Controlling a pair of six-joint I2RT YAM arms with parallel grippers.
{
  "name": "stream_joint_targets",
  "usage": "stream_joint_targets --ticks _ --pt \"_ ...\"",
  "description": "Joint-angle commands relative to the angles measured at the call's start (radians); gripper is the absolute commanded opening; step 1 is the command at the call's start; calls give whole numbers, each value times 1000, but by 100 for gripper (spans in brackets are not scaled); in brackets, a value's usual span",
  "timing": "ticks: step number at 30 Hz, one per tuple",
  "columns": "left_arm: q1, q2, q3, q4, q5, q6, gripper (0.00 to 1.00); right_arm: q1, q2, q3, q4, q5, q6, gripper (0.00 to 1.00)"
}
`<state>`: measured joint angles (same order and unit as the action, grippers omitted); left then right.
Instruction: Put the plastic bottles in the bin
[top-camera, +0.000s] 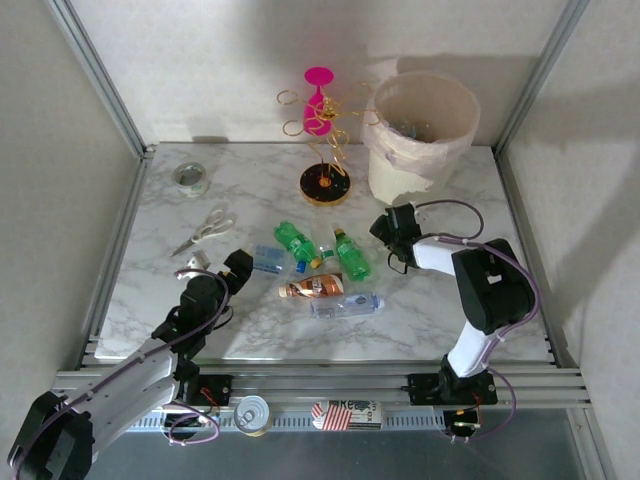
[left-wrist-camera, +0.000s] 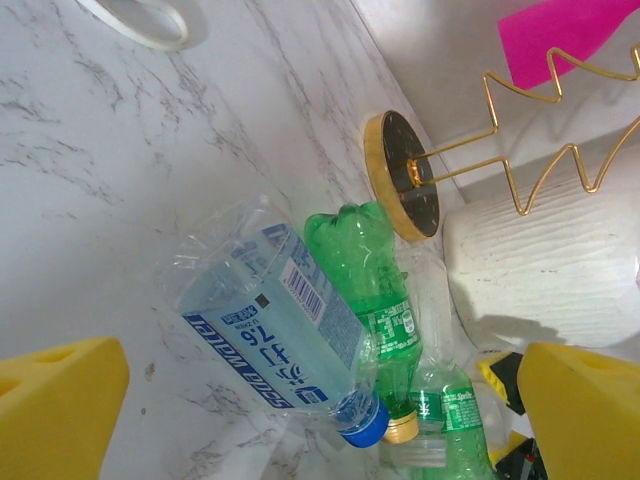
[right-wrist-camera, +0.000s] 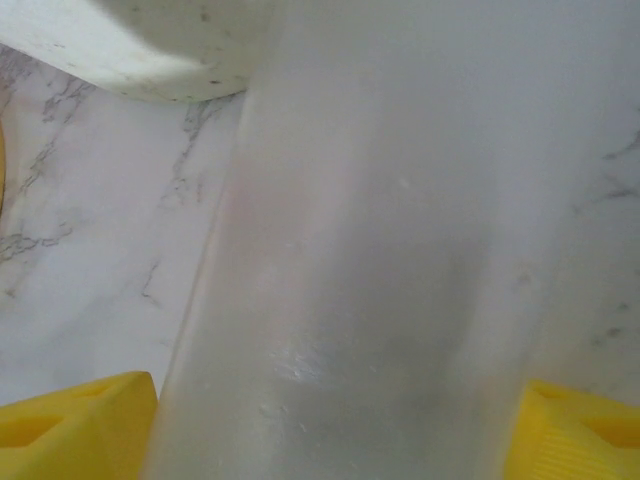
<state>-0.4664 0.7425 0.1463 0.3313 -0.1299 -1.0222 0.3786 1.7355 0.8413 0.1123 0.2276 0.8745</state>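
Surface: marble table (top-camera: 420, 330) inside a walled booth, arms bolted at its near edge.
Bin: cream bin (top-camera: 420, 135) stands at the far right corner, liner draped over its rim; something lies inside, too small to name.
Bottles: a cluster lies mid-table, namely two green bottles (top-camera: 295, 240), an orange-brown bottle (top-camera: 312, 287), a clear bottle (top-camera: 345, 304) and a blue-label bottle (top-camera: 268, 260).
Clutter: scissors (top-camera: 203, 231), tape roll (top-camera: 191, 178) and a gold-and-pink stand (top-camera: 325, 175) sit nearby; none belongs in the bin.
Right gripper: right gripper (top-camera: 392, 228) sits near the bin's foot; its wrist view shows a clear bottle body (right-wrist-camera: 350, 300) lying lengthwise between the yellow fingers (right-wrist-camera: 80, 425), jaws apart on either side, contact not certain.
Left gripper: left gripper (top-camera: 236, 268) is spread wide just beside the blue-label bottle, holding nothing; its camera frames that bottle (left-wrist-camera: 275, 340) between the pads.
Step, as I judge it: the right arm is closing on its bottle for the lift to the bin.
Doing it well: squeeze across the middle of the body, gently, since thin plastic buckles and slips; lift clear of the rim before releasing.
Risk: the bin wall is close, so a low swing could knock it or snag the liner.
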Motion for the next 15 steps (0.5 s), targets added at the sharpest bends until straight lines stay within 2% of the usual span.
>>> stream_joint_targets --ticks 1,6,15 --pt "11 6 -2 -10 -11 -15 100 5 -28 -56 -69 37 -29 85" --pt "11 14 -3 16 -5 -24 100 0 -69 -99 -68 47 -50 67" --pt "11 16 -6 22 1 -35 100 -1 -145 -144 -45 28 -96 50"
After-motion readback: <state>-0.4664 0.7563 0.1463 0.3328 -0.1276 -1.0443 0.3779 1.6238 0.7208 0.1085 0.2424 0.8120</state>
